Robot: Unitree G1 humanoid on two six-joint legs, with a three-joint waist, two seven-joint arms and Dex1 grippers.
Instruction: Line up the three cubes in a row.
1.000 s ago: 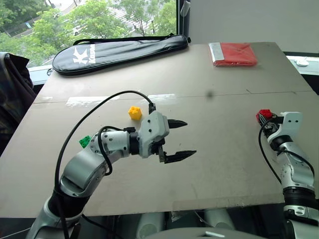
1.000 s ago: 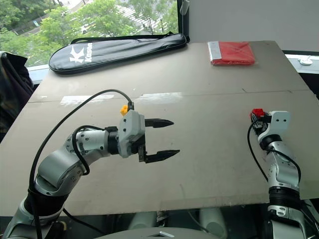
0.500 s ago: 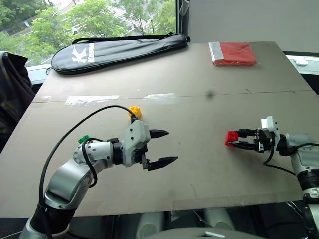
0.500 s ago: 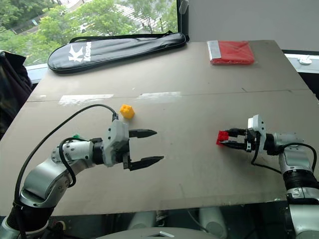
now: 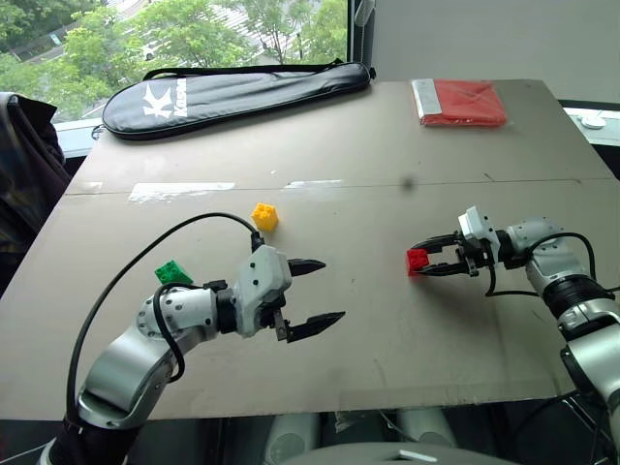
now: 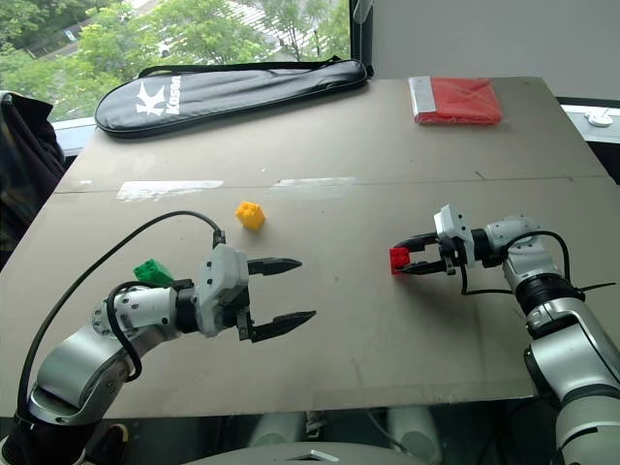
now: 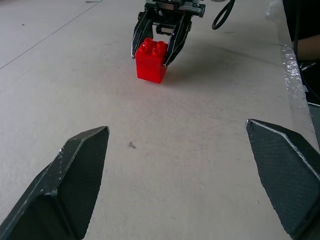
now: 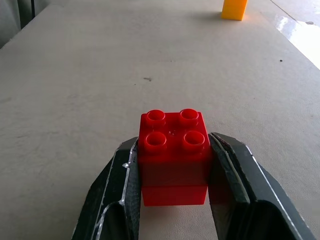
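Nearest the front edge of the table (image 5: 387, 368), left gripper (image 5: 319, 292) spread wide and empty, hanging just above the board, pointed toward the right side. Just behind its arm, green cube (image 5: 172, 272) resting on the surface. On the right, at about the same depth, right gripper (image 5: 422, 259) pointed leftward, fingers (image 8: 227, 170) clamped on two opposite sides of the red cube (image 5: 418, 259), studs up; whether touching the board or just above it, impossible to tell. Farther back, yellow cube (image 5: 263, 216) alone on the board, left of centre, well apart from the red one. At the far edge, black racket bag (image 5: 232, 89) lying lengthwise on the left, flat red packet (image 5: 463, 103) on the right
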